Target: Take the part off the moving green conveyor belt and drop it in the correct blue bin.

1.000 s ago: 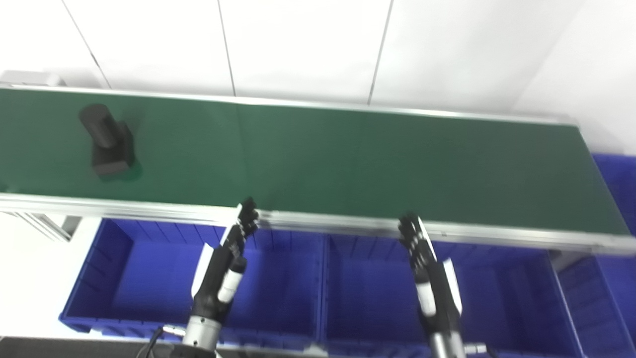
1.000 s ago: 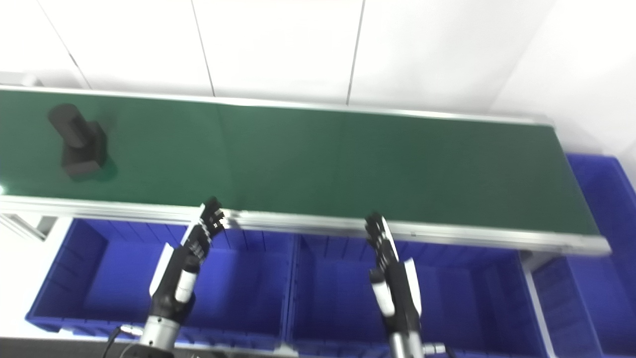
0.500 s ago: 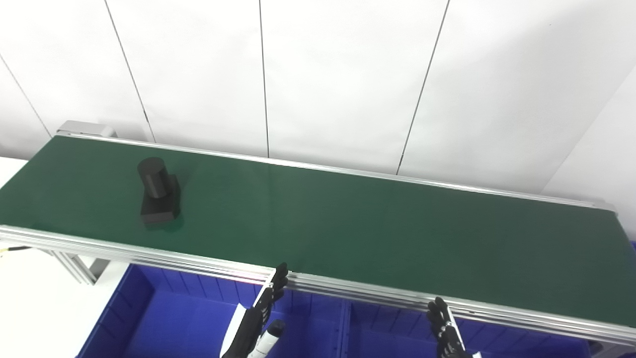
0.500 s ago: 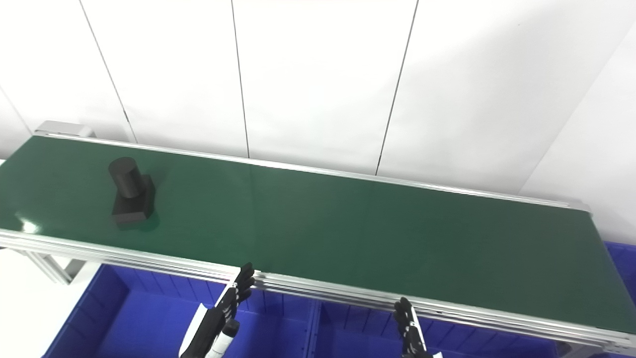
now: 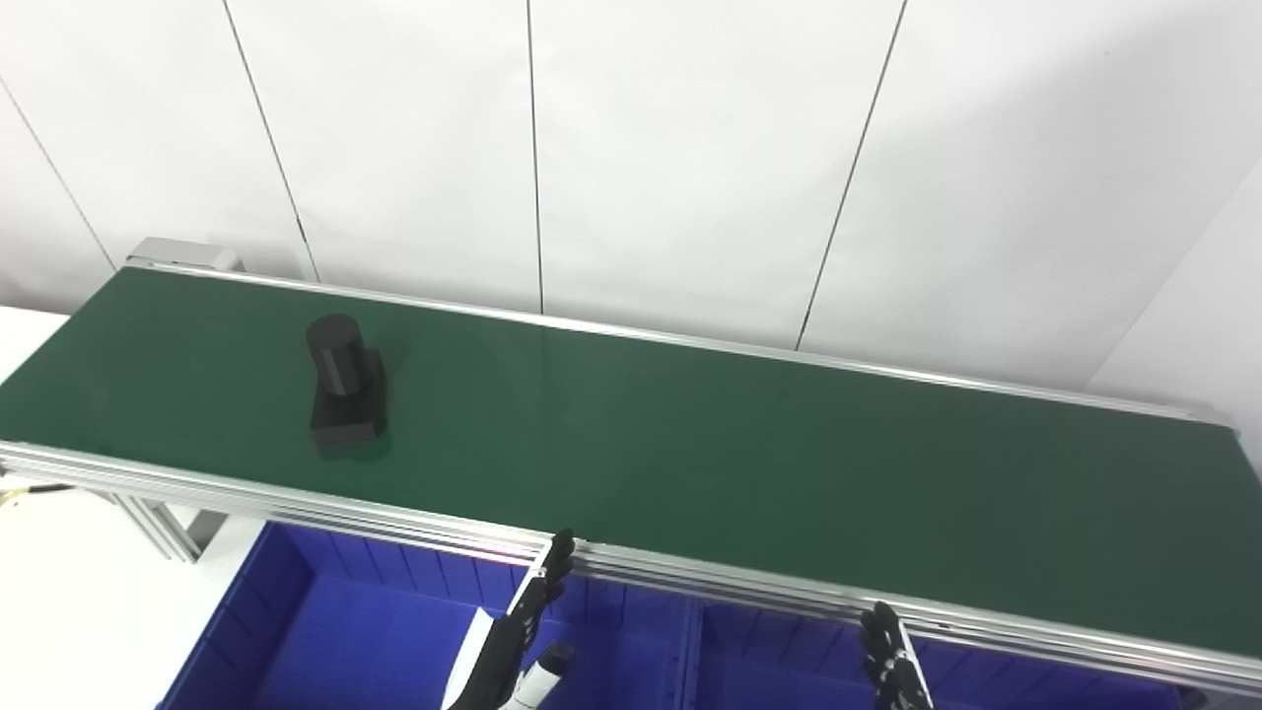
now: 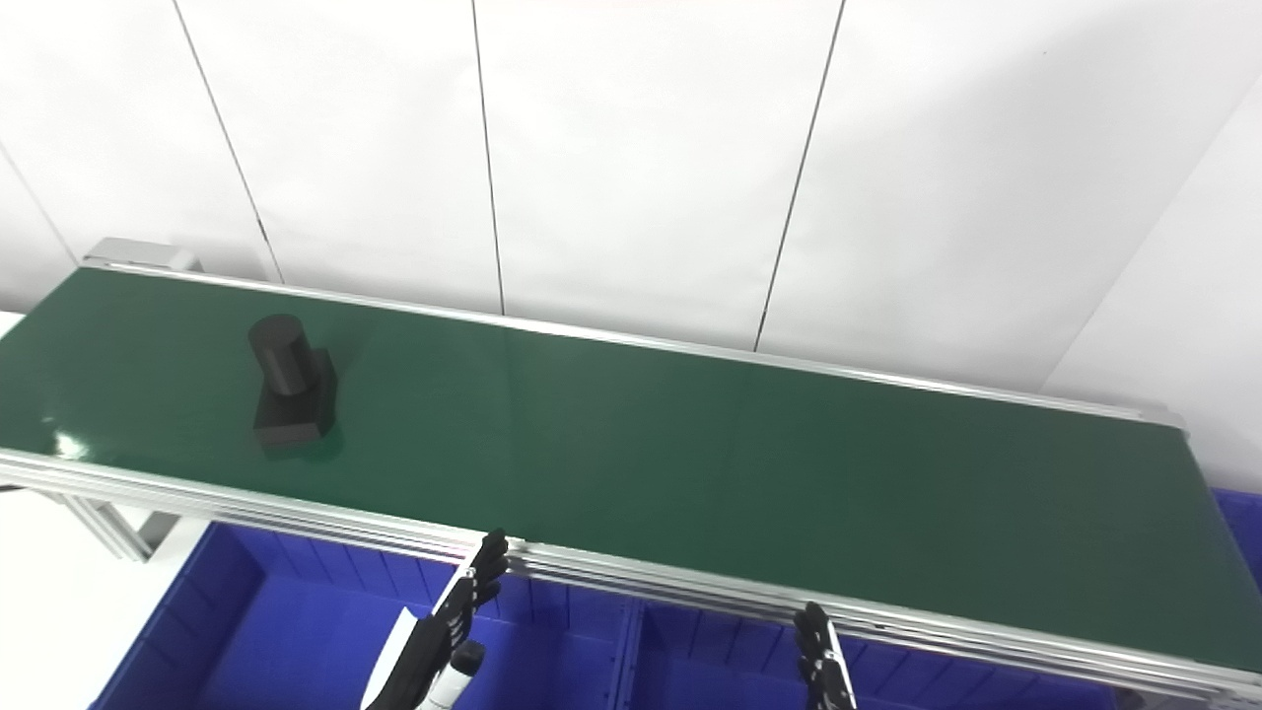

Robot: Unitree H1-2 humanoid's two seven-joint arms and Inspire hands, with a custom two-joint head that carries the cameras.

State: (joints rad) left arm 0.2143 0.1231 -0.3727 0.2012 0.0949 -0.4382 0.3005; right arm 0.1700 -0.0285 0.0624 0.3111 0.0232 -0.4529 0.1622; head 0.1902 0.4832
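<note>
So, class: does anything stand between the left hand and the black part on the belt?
Nothing visible does. Only bare green belt and its near rail lie between the left hand and the black part.

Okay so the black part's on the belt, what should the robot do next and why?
Probably raise the left hand over the belt's near rail and toward the black part. The part stands on the green belt left of both hands, nearer the left one; both hands hang open and empty below the rail, above the blue bins.
</note>
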